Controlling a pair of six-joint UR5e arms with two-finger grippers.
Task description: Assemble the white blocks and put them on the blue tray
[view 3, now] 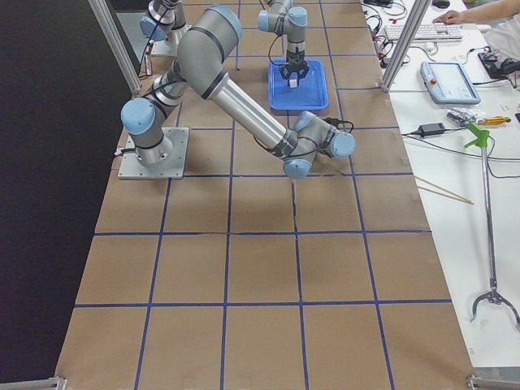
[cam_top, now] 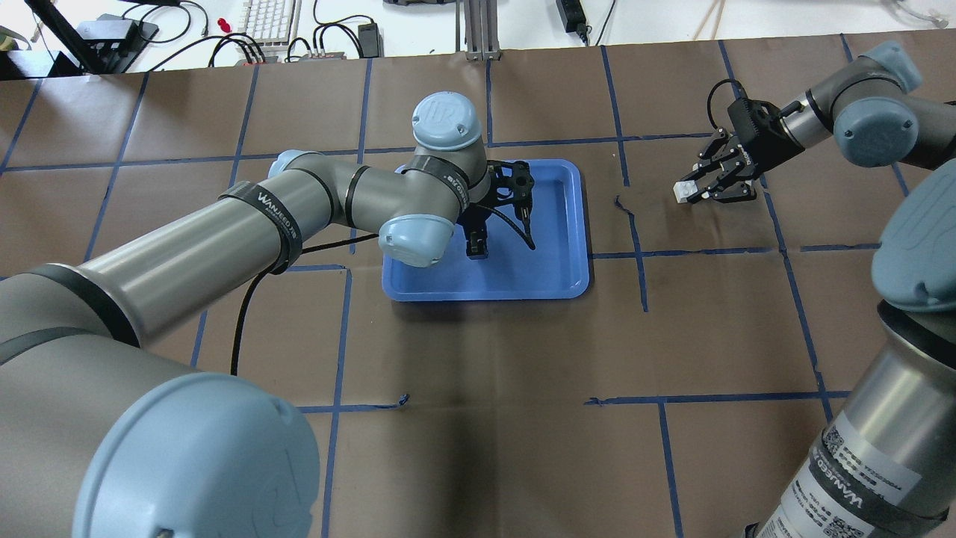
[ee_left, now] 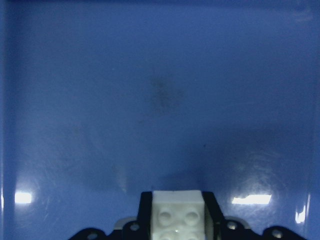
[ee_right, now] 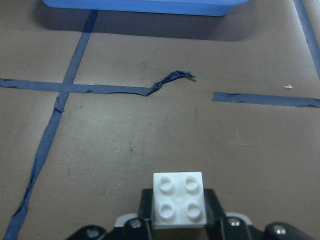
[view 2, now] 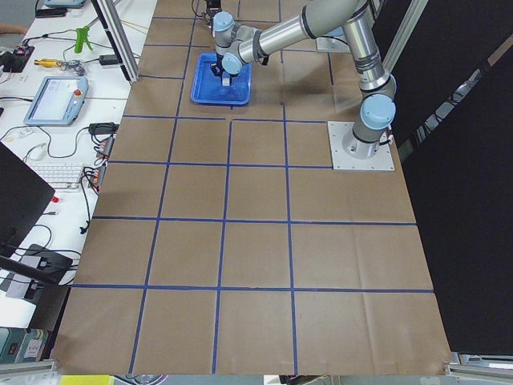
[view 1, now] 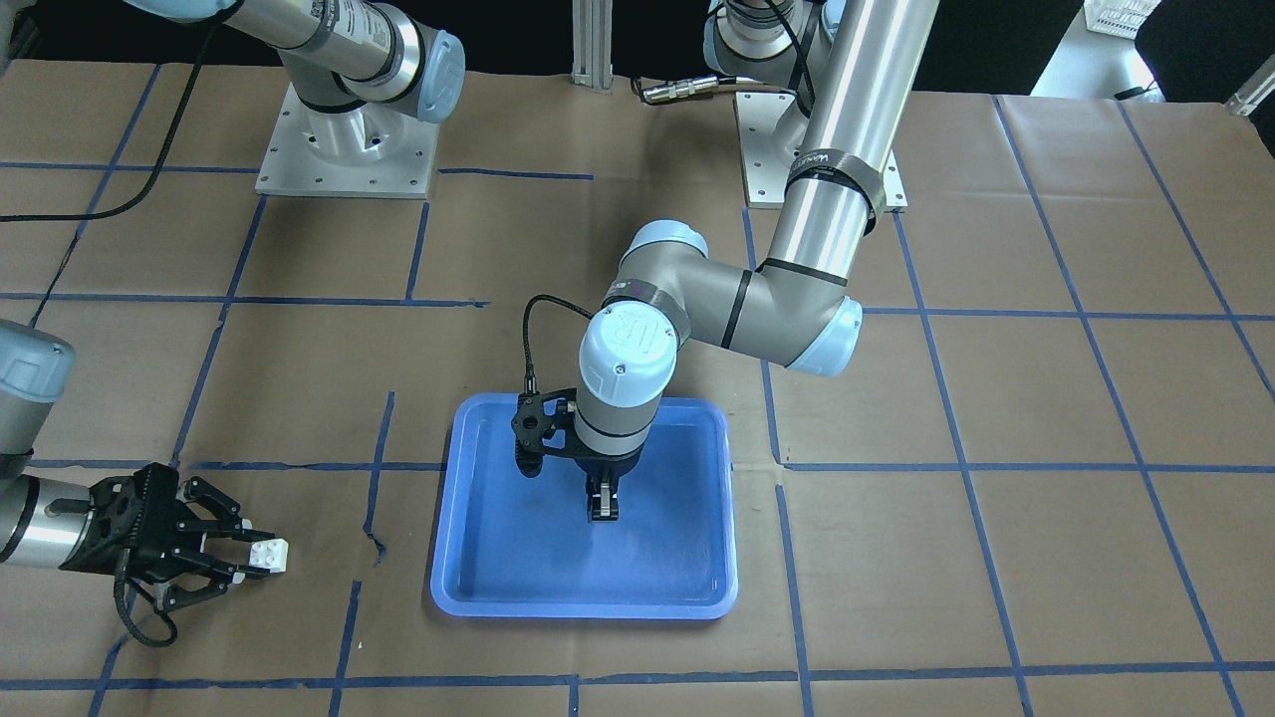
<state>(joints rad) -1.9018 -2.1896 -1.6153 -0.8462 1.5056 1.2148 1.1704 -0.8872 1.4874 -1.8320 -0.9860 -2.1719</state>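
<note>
The blue tray (view 1: pixel 583 607) lies mid-table, also in the overhead view (cam_top: pixel 485 293). My left gripper (view 1: pixel 604 510) points down over the tray's middle (cam_top: pixel 476 248), opening around a white block (ee_left: pixel 177 212) a little above the tray floor (ee_left: pixel 160 75). My right gripper (view 1: pixel 254 555) is low over the brown paper beside the tray (cam_top: pixel 691 191), shut on the other white block (view 1: pixel 269 554), whose four studs show in the right wrist view (ee_right: pixel 178 206). The two blocks are far apart.
Brown paper with blue tape lines (view 1: pixel 379 468) covers the table. A torn tape end (ee_right: pixel 172 77) lies between the right gripper and the tray's edge (ee_right: pixel 140 6). Both arm bases (view 1: pixel 344 149) stand at the robot's side. Desks with cables line the far edge (cam_top: pixel 299 30).
</note>
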